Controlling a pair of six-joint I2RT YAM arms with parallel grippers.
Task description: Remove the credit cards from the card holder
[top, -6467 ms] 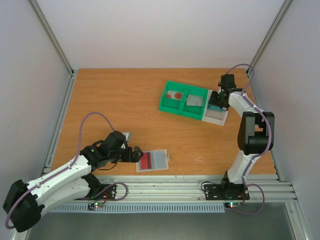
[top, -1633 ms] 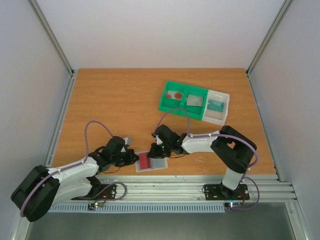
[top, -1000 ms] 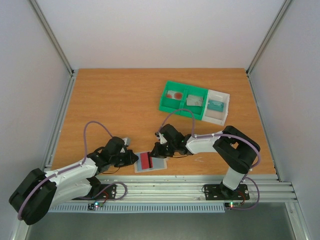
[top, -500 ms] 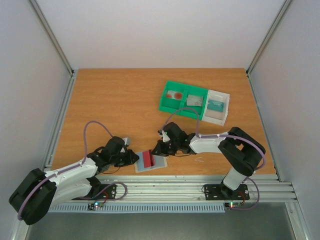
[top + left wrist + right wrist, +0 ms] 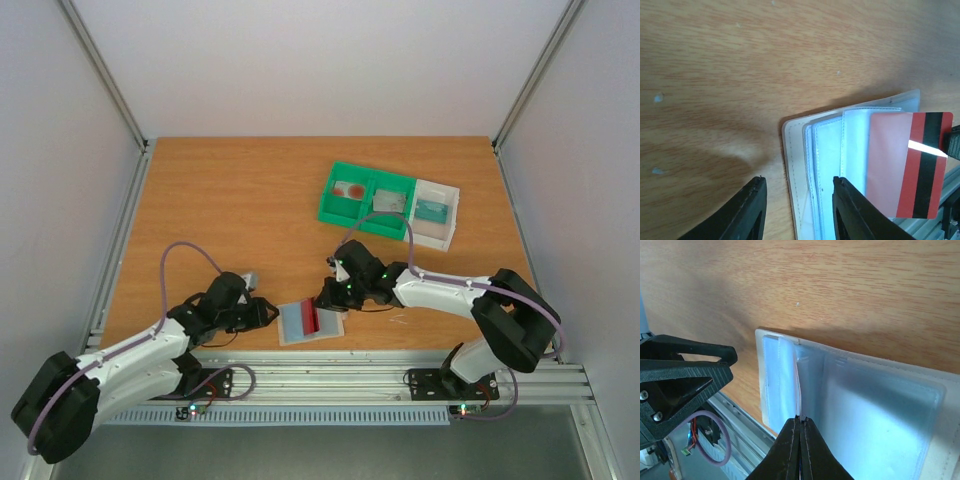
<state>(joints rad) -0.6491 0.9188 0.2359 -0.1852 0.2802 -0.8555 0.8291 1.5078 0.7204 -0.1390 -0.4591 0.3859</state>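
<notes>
The card holder (image 5: 293, 322), a translucent grey-blue sleeve, lies open near the table's front edge. In the left wrist view the card holder (image 5: 820, 165) has its left edge between the jaws of my left gripper (image 5: 797, 202), which stands open and clear of it. My right gripper (image 5: 323, 300) is shut on a red credit card (image 5: 311, 318) with a black stripe, standing on edge over the holder's middle. The left wrist view shows that card (image 5: 910, 165) in front of the pocket. Seen from the right wrist, my right gripper (image 5: 801, 417) pinches the card's thin edge (image 5: 799, 390).
A green two-compartment bin (image 5: 368, 215) stands at the back right, with a red-marked card (image 5: 347, 189) in one side and a greyish card (image 5: 390, 202) in the other. A white tray (image 5: 438, 235) beside it holds a teal card (image 5: 432, 210). The metal rail (image 5: 380, 372) runs just in front of the holder.
My left gripper's jaws have partly closed around the holder's edge. The right gripper has moved right with the red card, drawing it across the holder.
</notes>
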